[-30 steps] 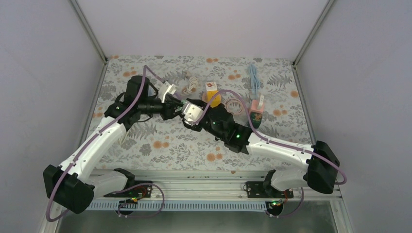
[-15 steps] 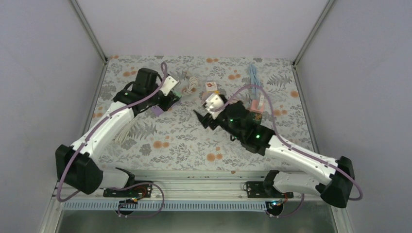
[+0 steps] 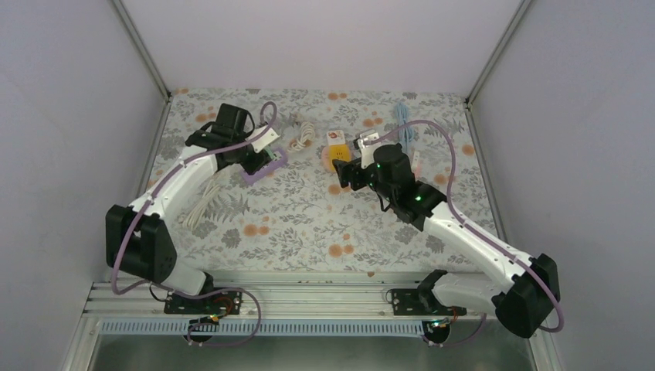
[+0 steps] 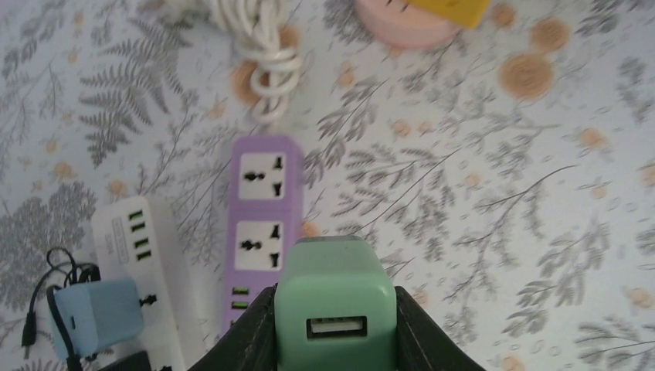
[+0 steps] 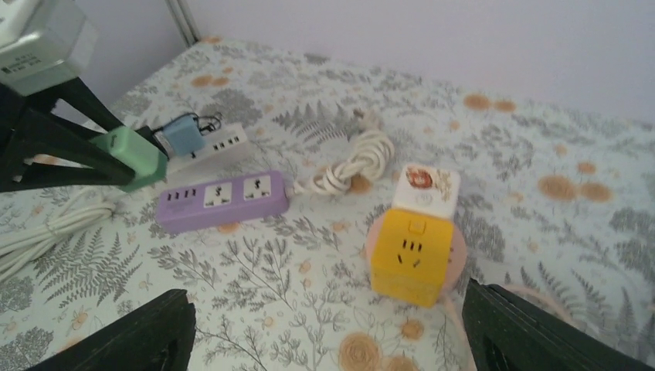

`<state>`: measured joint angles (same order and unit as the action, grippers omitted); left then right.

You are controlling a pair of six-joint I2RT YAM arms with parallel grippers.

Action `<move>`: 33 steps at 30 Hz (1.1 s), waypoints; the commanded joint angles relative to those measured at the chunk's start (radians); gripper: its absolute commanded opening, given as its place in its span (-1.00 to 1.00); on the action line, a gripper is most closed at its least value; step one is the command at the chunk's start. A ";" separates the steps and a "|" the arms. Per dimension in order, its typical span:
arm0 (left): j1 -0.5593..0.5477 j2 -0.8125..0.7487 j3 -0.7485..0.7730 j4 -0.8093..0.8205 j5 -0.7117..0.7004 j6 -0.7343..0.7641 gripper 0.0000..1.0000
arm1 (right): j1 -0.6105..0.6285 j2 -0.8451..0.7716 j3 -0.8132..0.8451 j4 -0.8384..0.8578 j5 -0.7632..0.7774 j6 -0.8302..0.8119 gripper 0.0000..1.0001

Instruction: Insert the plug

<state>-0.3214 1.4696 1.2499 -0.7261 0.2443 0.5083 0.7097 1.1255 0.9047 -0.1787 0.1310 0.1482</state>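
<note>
A mint-green plug [image 4: 336, 301] with a USB port sits between the black fingers of my left gripper [image 4: 336, 309], which is shut on it. It hangs just above the near end of a purple power strip [image 4: 266, 209] lying flat with two sockets facing up. From the right wrist view the green plug [image 5: 131, 154] hovers at the left end of the purple strip [image 5: 224, 199]. My right gripper [image 5: 324, 340] is open and holds nothing, high over the mat in front of a yellow cube socket [image 5: 409, 259]. From above, the left gripper [image 3: 263, 158] is at the back left and the right gripper [image 3: 349, 174] near the middle.
A white power strip [image 4: 147, 278] with a blue adapter [image 4: 96, 313] on it lies left of the purple one. A coiled white cord [image 4: 259, 39] runs off its far end. A light blue cable [image 3: 403, 120] lies back right, and a white cable [image 3: 202, 202] on the left.
The two arms have drawn apart from the middle. The left carried the green plug to the back left over the purple strip. The right swung back right and opened its jaws.
</note>
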 commanded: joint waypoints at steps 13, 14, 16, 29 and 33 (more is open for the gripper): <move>0.113 0.245 0.022 0.082 -0.056 0.042 -0.58 | -0.117 0.032 -0.103 -0.029 -0.135 0.141 0.78; 0.113 0.255 0.026 0.085 -0.057 0.039 -0.58 | -0.116 0.034 -0.106 -0.030 -0.135 0.143 0.77; 0.114 0.270 0.029 0.100 -0.051 0.037 -0.58 | -0.117 0.035 -0.109 -0.032 -0.134 0.145 0.77; 0.112 0.357 0.111 0.109 -0.003 0.062 -0.58 | -0.117 0.054 -0.093 -0.040 -0.133 0.118 0.78; 0.113 0.373 0.125 0.088 0.024 0.070 -0.58 | -0.117 0.060 -0.093 -0.050 -0.110 0.125 0.77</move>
<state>-0.2111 1.8324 1.3464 -0.6258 0.2234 0.5507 0.5941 1.1847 0.8032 -0.2218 0.0021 0.2707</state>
